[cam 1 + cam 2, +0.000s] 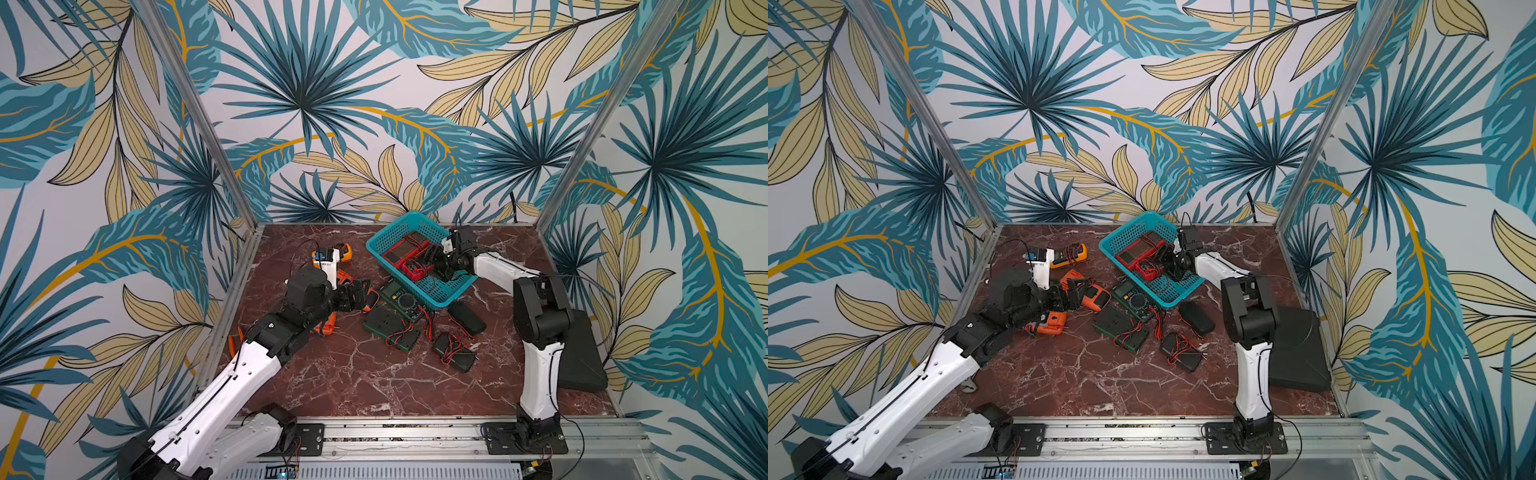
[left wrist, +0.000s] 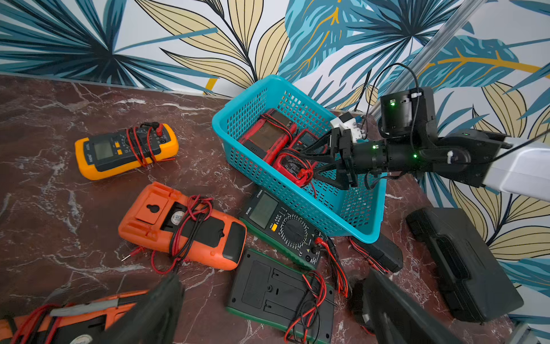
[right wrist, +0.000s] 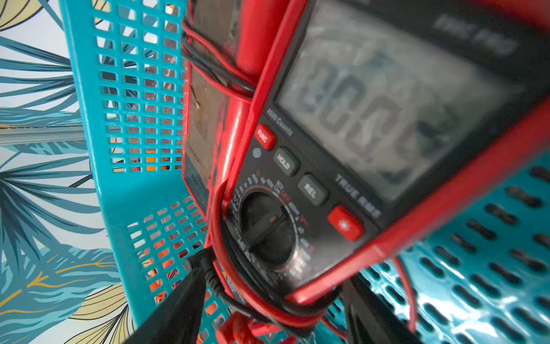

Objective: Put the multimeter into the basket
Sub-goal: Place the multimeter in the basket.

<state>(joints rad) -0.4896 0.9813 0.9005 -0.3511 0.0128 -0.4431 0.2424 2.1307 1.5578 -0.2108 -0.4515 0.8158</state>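
The teal basket [image 1: 390, 227] [image 2: 247, 119] stands at the back of the marble table. My right gripper [image 1: 424, 266] [image 2: 306, 163] [image 3: 273, 274] reaches down inside it. Its fingers press both sides of the lower end of a red multimeter [image 1: 411, 270] [image 2: 293, 168] [image 3: 357, 149], wrapped in its red leads, just above the basket floor. A larger red meter [image 2: 268, 137] lies beside it in the basket. My left gripper [image 1: 353, 297] [image 2: 273, 312] hangs open and holds nothing, above the meters on the table left of the basket.
On the table lie a yellow meter [image 2: 125, 152], two orange meters [image 2: 184, 226], a green meter face up [image 2: 282, 226] against the basket, and a green one face down [image 2: 279, 292]. Black meters [image 1: 467, 318] [image 1: 455, 353] and a black case [image 1: 582, 353] sit near the right arm.
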